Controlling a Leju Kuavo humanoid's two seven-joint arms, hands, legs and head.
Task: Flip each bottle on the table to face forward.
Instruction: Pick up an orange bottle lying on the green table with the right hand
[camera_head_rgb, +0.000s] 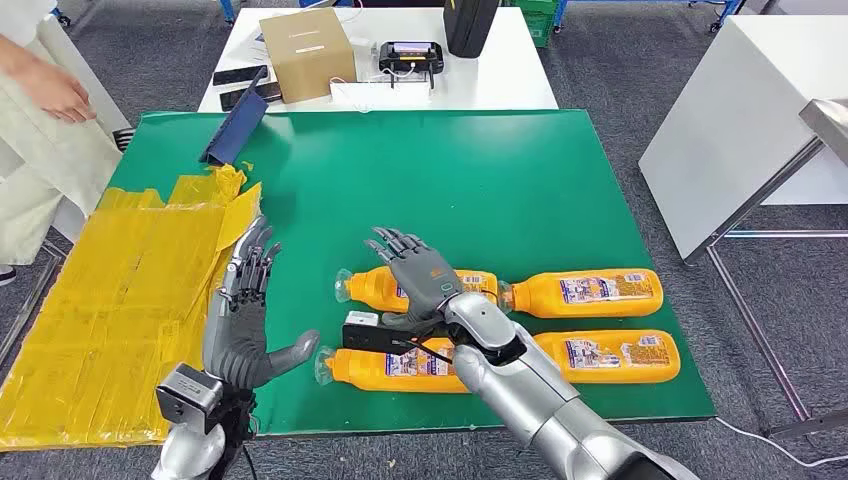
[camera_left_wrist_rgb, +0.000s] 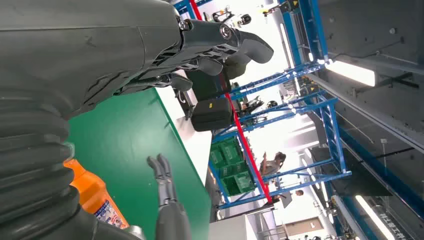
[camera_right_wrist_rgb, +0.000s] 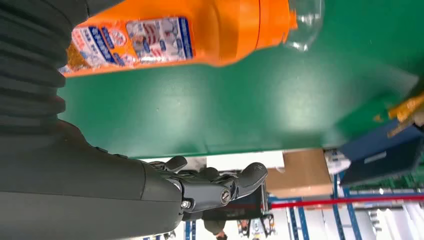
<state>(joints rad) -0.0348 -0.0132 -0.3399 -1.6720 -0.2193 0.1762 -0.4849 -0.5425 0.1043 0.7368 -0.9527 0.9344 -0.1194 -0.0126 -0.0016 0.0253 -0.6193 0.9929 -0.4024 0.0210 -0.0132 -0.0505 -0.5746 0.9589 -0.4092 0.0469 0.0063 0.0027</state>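
Four orange bottles lie on their sides on the green tabletop (camera_head_rgb: 520, 180), near its front edge and toward the right corner. They make two rows of two, all with their clear caps pointing left. In the back row are the back left bottle (camera_head_rgb: 372, 287) and the back right bottle (camera_head_rgb: 585, 292). In the front row are the front left bottle (camera_head_rgb: 385, 369) and the front right bottle (camera_head_rgb: 610, 356). Their labels (blue, white and red) face up.

The right hand (camera_head_rgb: 420, 280) hovers over the back left bottle with its fingers (camera_head_rgb: 392, 243) spread apart, holding nothing. Its silver arm crosses over the front left bottle.

The left hand (camera_head_rgb: 245, 320) is near the front edge, left of the bottles, fingers straight and thumb out, holding nothing too.

Yellow tape (camera_head_rgb: 120, 290) covers the tabletop's left side. A dark blue tray (camera_head_rgb: 232, 132) leans near the back left corner. Behind the tabletop stands a white table (camera_head_rgb: 500, 80) with a cardboard box (camera_head_rgb: 306, 50). A person's hand (camera_head_rgb: 55, 92) shows at the far left.
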